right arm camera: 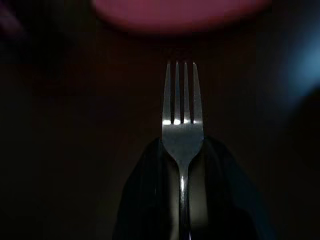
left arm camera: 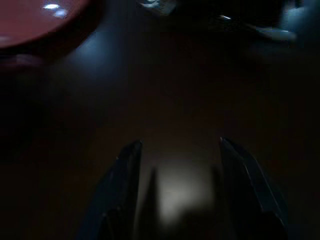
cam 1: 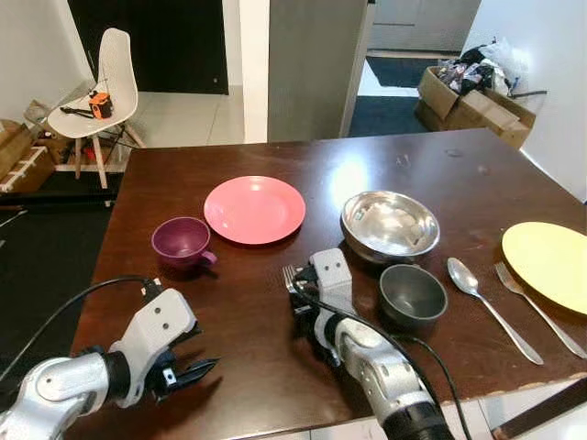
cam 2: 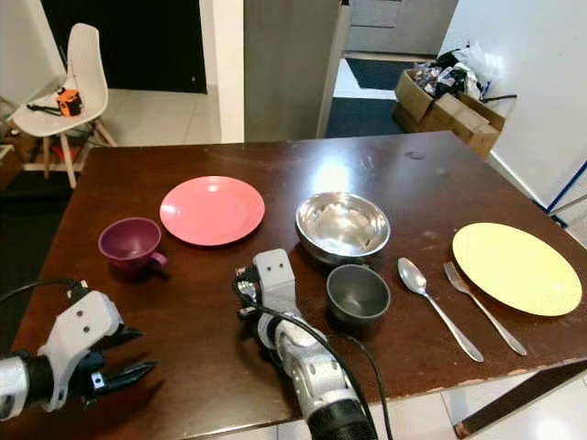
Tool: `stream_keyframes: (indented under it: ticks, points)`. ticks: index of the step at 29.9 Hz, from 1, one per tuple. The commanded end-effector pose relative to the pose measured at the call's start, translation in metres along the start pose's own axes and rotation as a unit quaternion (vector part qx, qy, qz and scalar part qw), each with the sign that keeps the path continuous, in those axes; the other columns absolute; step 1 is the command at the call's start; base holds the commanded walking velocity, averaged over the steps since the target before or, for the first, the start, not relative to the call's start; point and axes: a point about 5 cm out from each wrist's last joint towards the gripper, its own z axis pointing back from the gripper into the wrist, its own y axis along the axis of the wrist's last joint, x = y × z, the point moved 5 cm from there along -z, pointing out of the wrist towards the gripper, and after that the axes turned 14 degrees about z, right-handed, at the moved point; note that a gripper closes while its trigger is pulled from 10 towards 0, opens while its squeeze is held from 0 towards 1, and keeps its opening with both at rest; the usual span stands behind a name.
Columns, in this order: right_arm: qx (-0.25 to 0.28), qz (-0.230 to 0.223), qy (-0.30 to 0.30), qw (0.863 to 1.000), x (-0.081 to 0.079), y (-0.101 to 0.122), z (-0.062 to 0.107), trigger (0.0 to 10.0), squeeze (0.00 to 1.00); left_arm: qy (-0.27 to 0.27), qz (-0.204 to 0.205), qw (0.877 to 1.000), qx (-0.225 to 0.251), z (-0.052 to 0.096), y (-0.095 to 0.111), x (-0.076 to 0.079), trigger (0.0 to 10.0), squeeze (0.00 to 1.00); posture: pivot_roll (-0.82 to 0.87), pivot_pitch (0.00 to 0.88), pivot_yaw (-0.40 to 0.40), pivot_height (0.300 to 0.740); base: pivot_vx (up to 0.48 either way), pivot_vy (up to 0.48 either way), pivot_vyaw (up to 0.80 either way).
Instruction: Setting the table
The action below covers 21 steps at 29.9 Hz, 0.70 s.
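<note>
Fork [right arm camera: 182, 131] tines, gripped by right hand [cam 1: 303, 289], point toward pink plate [cam 1: 254, 208].

Right gripper [right arm camera: 182, 175] fingers closed; left gripper [left arm camera: 180, 190] fingers spread.

We record a dark brown, glossy wooden table [cam 1: 275, 367] with pale glare patches. On it: a pink round plate [cam 1: 254, 209], a purple cup [cam 1: 182, 242], a shiny silver metal bowl [cam 1: 390, 225], a dark grey small bowl [cam 1: 413, 295], a yellow round plate [cam 1: 548, 264]. A silver spoon [cam 1: 480, 301] and a silver fork [cam 1: 537, 308] lie by the yellow plate. A second silver fork [right arm camera: 182, 131] shows bright tines between black fingers [right arm camera: 145, 195]. Beyond: a white chair [cam 1: 105, 92] bearing an orange object [cam 1: 100, 104], and brown cardboard boxes [cam 1: 472, 105].
</note>
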Motion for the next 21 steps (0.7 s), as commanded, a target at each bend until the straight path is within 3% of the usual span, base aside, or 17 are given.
stream_keyframes:
  ticks: [1, 2, 7, 12, 21]
  points:
    - [0.082, 0.013, -0.009, 0.997, 0.006, 0.04, 0.007, 0.0, 0.0, 0.015, 0.021, 1.0, 0.013, -0.003, 0.004, -0.003, 10.0, 0.0, 0.02, 0.001, 0.056, 0.74, 0.0, 0.0, 0.0]
    - [0.104, 0.011, -0.017, 0.994, 0.009, 0.05, 0.015, 10.0, 0.0, 0.024, 0.034, 0.999, 0.03, -0.006, 0.009, -0.004, 10.0, 0.0, 0.01, 0.002, 0.061, 0.74, 0.0, 0.0, 0.0]
    - [0.122, -0.008, -0.044, 0.992, 0.015, 0.056, 0.033, 10.0, 0.0, 0.043, 0.057, 0.996, 0.059, -0.012, 0.018, -0.005, 10.0, 0.0, 0.0, 0.007, 0.068, 0.74, 0.0, 0.0, 0.0]
    - [0.125, -0.023, -0.05, 0.991, 0.008, 0.051, 0.05, 10.0, 0.0, 0.052, 0.069, 0.993, 0.085, -0.021, 0.03, -0.003, 10.0, 0.0, -0.01, 0.01, 0.077, 0.74, 0.0, 0.0, 0.0]
    - [0.113, -0.023, -0.04, 0.993, 0.003, 0.043, 0.046, 10.0, 0.0, 0.062, 0.071, 0.992, 0.087, -0.025, 0.033, -0.008, 10.0, 0.0, -0.01, 0.005, 0.085, 0.74, 0.0, 0.0, 0.0]
